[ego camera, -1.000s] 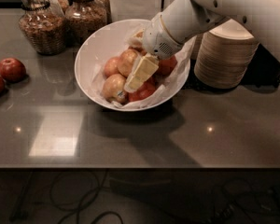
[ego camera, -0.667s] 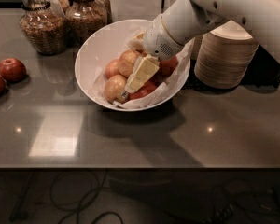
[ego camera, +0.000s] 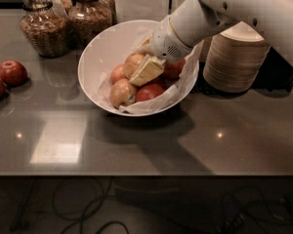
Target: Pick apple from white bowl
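At about the same height as a moment before, our tool [ego camera: 145,71] hung inside the bowl [ego camera: 100,52], just over the apples [ego camera: 149,92]. It was partly open, though we could not tell whether it was closing. Nearest us the glossy tabletop [ego camera: 136,145] carried the bowl, whose paper [ego camera: 183,84] held the apples, none lifted out. Left of it, well apart, lay two loose apples [ego camera: 12,72]. Farther back stood the jars [ego camera: 44,30] and, on the right, a stack [ego camera: 237,60] of beige bowls behind the arm [ego camera: 224,13].

Glass jars [ego camera: 45,33], bowl stack [ego camera: 234,62], two loose apples [ego camera: 12,72]
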Controlling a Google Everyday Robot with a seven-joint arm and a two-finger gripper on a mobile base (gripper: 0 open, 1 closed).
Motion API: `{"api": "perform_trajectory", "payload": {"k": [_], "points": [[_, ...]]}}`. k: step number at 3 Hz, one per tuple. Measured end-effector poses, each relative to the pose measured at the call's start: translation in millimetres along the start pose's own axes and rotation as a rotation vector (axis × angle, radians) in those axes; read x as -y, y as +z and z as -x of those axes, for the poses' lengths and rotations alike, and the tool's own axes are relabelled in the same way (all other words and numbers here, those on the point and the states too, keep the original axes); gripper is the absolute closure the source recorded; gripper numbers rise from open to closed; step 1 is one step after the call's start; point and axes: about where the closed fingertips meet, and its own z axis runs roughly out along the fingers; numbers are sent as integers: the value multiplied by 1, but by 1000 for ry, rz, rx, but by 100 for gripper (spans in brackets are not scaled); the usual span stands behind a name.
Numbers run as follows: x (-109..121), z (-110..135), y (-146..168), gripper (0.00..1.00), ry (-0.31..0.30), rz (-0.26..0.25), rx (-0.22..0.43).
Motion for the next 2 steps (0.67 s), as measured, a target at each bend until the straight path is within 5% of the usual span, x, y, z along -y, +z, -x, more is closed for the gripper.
{"api": "perform_trajectory", "payload": {"k": [2], "points": [[0, 0, 0, 100, 0, 0, 0]]}}
